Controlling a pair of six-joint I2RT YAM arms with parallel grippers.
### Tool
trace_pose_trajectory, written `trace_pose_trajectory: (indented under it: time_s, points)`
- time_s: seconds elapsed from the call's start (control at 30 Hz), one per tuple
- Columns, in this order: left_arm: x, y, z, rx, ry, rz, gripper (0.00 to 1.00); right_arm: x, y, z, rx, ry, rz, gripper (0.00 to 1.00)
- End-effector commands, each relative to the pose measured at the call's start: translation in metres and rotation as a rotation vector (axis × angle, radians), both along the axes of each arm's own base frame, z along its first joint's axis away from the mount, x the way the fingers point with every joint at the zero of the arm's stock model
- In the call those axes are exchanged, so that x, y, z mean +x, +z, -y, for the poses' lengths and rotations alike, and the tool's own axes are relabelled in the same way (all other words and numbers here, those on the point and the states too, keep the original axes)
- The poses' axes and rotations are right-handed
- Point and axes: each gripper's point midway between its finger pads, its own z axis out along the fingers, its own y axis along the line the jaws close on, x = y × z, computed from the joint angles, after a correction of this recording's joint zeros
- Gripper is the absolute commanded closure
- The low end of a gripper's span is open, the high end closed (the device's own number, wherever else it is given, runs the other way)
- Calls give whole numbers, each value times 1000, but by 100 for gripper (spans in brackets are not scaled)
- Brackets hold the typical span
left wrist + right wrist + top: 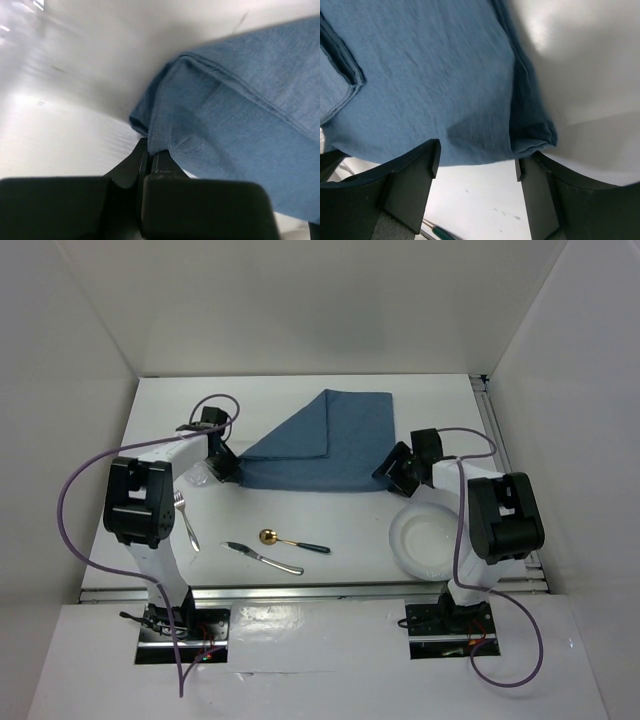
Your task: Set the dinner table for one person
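- The white worktop (350, 515) is lying under everything, with its silver rail (320, 591) running along the 6 o'clock edge.
- The left tool (149, 152) is pinching tight on the 8 o'clock corner of the blue cloth (320, 445).
- The right tool (477, 155) is standing wide, its fingers straddling the cloth's 4 o'clock corner.
- A fork (186, 520), knife (262, 558) and spoon (293, 541) are lying toward 6 o'clock of the cloth, and a plate (398, 540) is sitting at 4 o'clock.
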Motion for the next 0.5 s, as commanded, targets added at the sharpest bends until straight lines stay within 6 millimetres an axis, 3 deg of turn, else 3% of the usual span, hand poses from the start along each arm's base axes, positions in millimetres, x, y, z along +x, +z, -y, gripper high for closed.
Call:
trace_pose_trajectory:
  time_s: [0.0,0.03,0.17,0.33,0.47]
  points:
    - [13,27,-32,63,75,51,100,12,-3,-12,-11,81,2,27]
    - [16,41,-43,71,104,87,100,10,-6,-15,-19,98,-11,26]
    - [16,55,-53,66,121,129,100,9,-6,-19,-14,99,-14,26]
    - [14,56,-52,56,117,129,100,-4,-8,-19,-6,77,-33,24]
    - [14,60,-48,38,110,137,100,-9,2,-34,7,74,-18,24]
